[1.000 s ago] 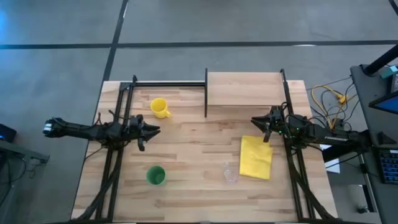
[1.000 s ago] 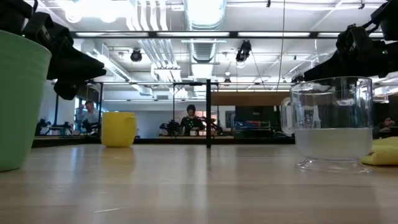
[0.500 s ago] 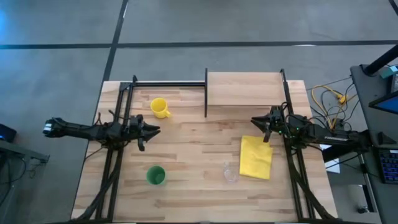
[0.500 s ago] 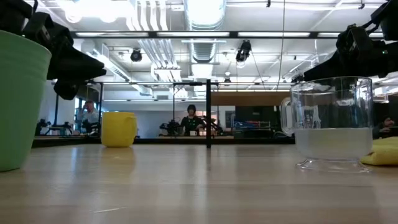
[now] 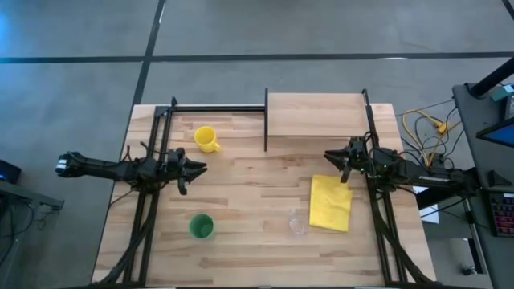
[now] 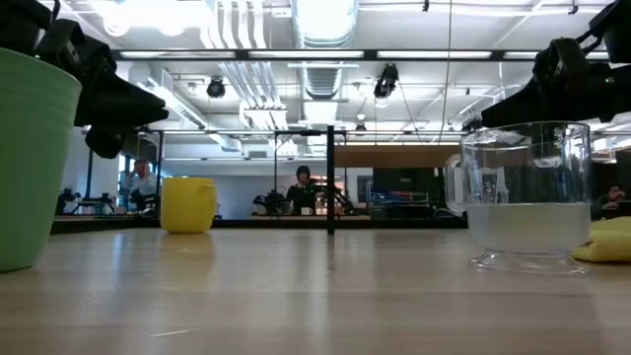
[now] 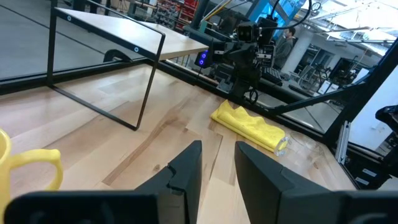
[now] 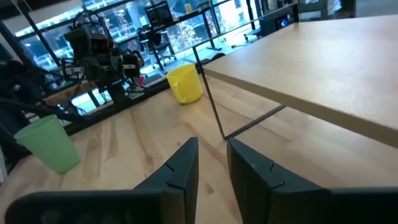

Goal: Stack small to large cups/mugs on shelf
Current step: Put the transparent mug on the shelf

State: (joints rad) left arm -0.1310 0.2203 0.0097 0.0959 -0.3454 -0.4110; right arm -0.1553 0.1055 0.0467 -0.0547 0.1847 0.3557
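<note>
The yellow mug (image 5: pixel 206 138) stands on its base on the far left of the table, left of the shelf (image 5: pixel 315 114). The green cup (image 5: pixel 201 226) stands upright near the table's near edge, and the clear cup (image 5: pixel 298 224) stands to its right, beside the yellow cloth. My left gripper (image 5: pixel 201 168) hovers open between the yellow mug and the green cup. My right gripper (image 5: pixel 329 156) hovers part open in front of the shelf's right part, above the cloth's far edge. In the low view the green cup (image 6: pixel 30 158), the yellow mug (image 6: pixel 188 204) and the clear cup (image 6: pixel 525 192) all stand on the tabletop.
A folded yellow cloth (image 5: pixel 331 203) lies flat right of centre, close to the clear cup. The shelf's black uprights (image 5: pixel 266 120) and a black rail (image 5: pixel 217 107) run along the far edge. Bare tabletop (image 5: pixel 257 181) lies between the two arms. People sit far off in the room behind.
</note>
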